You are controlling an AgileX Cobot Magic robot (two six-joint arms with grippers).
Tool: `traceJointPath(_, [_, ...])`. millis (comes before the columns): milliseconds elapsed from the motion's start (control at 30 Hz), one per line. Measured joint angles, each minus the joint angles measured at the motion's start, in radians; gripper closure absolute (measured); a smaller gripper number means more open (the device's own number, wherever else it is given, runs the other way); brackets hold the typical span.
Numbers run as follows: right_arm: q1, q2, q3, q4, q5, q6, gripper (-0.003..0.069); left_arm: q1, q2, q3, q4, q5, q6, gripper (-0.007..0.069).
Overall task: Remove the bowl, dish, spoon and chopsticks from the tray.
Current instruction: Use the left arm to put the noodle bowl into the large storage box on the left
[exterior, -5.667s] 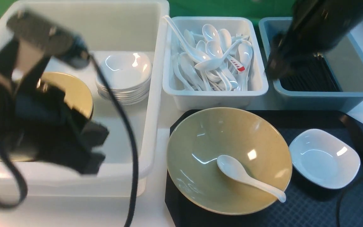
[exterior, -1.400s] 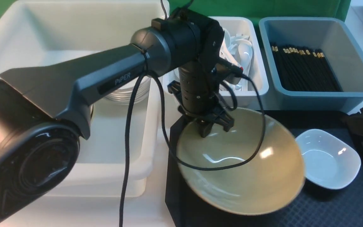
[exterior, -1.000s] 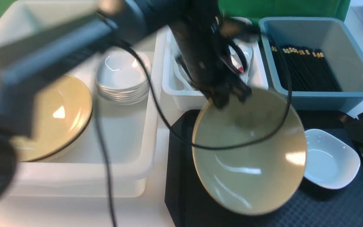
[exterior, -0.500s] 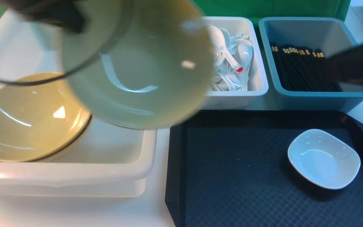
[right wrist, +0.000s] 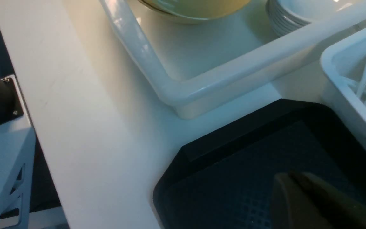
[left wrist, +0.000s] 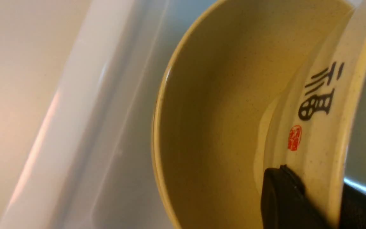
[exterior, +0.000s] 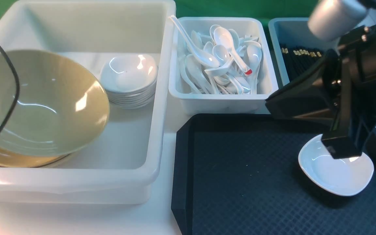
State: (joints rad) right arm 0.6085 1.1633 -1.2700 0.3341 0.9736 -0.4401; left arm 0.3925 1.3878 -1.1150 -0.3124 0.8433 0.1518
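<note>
The tan bowl point(exterior: 44, 104) hangs tilted over a stack of tan bowls point(exterior: 11, 160) in the big white tub point(exterior: 157, 98). My left gripper point(left wrist: 316, 181) is shut on its rim point(left wrist: 319, 95); in the front view the gripper is off the left edge. The white dish point(exterior: 341, 176) sits at the right of the black tray point(exterior: 240, 169). My right gripper point(exterior: 343, 148) hangs high over the dish, its fingers point(right wrist: 297, 197) pressed together and empty. Several spoons point(exterior: 224, 55) fill the middle tub. Chopsticks point(exterior: 300, 54) lie in the grey-blue tub, partly hidden by my right arm.
A stack of small white dishes point(exterior: 129, 75) stands in the big tub beside the bowls. The white spoon tub point(exterior: 222, 102) and the grey-blue tub point(exterior: 274, 39) stand right behind the tray. A cable point(exterior: 11, 98) loops in front of the held bowl.
My left arm has carried the bowl off the tray, left and down over the stacked bowls. My right arm has swung in from the right, high over the dish.
</note>
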Motion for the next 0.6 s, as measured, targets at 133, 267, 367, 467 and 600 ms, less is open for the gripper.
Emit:
traceJointPath(133, [0.000,0.003,0.000,-0.002,-0.003,-0.001,0.0624,0.000,0.069,0.002,0.010,-0.040,0.000,0.0561])
traceJointPath(267, [0.000,0.003,0.000,-0.002,-0.003,-0.001,0.0624,0.000,0.115,0.003,0.040,-0.034,0.000,0.0428])
traceJointPath(367, [0.000,0.003,0.000,-0.002,-0.003,-0.001,0.0624,0.000,0.124,0.003,0.079,-0.027,0.000,0.0291])
traceJointPath(467, [0.000,0.003,0.000,-0.003,-0.006,-0.001,0.0624,-0.002,0.114,-0.009,0.132,-0.001,-0.012,0.0165])
traceJointPath(600, [0.000,0.004,0.000,-0.004,-0.015,-0.005,0.0624,-0.002,0.089,-0.062,0.212,0.057,-0.043,0.0070])
